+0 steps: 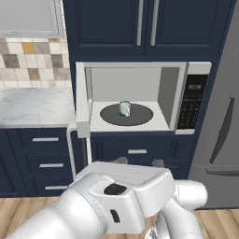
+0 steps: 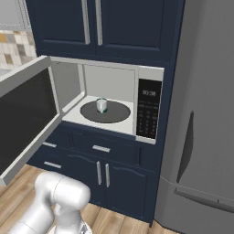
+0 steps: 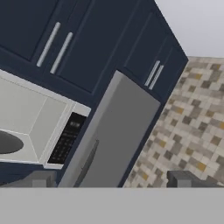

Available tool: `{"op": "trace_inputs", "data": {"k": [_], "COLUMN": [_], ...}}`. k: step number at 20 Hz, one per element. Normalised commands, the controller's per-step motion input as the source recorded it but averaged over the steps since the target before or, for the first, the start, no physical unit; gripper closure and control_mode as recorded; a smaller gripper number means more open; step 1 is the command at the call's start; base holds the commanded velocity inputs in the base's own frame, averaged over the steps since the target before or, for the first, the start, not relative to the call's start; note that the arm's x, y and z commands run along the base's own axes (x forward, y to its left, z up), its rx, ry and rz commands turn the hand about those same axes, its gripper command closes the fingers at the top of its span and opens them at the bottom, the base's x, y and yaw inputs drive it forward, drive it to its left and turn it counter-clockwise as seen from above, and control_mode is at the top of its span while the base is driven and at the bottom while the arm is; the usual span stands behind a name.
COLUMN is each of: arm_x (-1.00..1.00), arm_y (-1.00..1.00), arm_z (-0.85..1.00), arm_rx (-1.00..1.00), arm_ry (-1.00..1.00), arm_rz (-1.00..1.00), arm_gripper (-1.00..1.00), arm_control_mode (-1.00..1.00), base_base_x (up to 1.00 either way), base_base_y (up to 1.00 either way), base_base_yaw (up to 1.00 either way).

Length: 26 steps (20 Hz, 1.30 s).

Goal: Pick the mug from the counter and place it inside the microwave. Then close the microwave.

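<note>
Mug [image 1: 124, 108] stands on microwave [image 1: 191, 98] turntable. Gripper [image 3: 111, 178] fingers apart, empty. Contact door [image 2: 25, 121] at 9 o'clock; push squarely.

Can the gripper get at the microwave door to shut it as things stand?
Probably yes: the door stands swung wide open to the left with nothing in front of it, and the mug sits well inside on the turntable.

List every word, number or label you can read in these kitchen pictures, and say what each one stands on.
None can be read for sure.
Microwave control panel: a pale display line at the top and rows of keypad marks, all too small and blurred to read.
Mug: no lettering visible.
</note>
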Motion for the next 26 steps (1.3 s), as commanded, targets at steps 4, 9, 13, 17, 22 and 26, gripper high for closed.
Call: {"op": "trace_inputs", "data": {"k": [4, 9, 13, 17, 22, 26], "arm_x": [0.21, 0.44, 0.44, 0.30, 0.30, 0.39], "arm_y": [0.59, 0.47, 0.47, 0.41, 0.36, 0.25], "arm_z": [-0.41, -0.53, -0.35, -0.24, -0.26, -0.30], "arm_rx": [0.00, 0.00, 0.00, 0.00, -0.03, 0.00], "arm_ry": [0.00, 0.00, -0.05, -0.09, -0.05, 0.00], "arm_rz": [-0.01, 0.00, -0.02, -0.08, -0.11, -0.11], "arm_gripper": [-1.00, -1.00, -1.00, -1.00, -1.00, -1.00], "arm_control_mode": [-1.00, -1.00, -1.00, -1.00, -1.00, -1.00], "base_base_x": [0.00, 0.00, 0.00, 0.00, 0.00, 0.00], "base_base_y": [0.00, 0.00, 0.00, 0.00, 0.00, 0.00], "base_base_yaw": [0.00, 0.00, 0.00, 0.00, 0.00, 0.00]}}
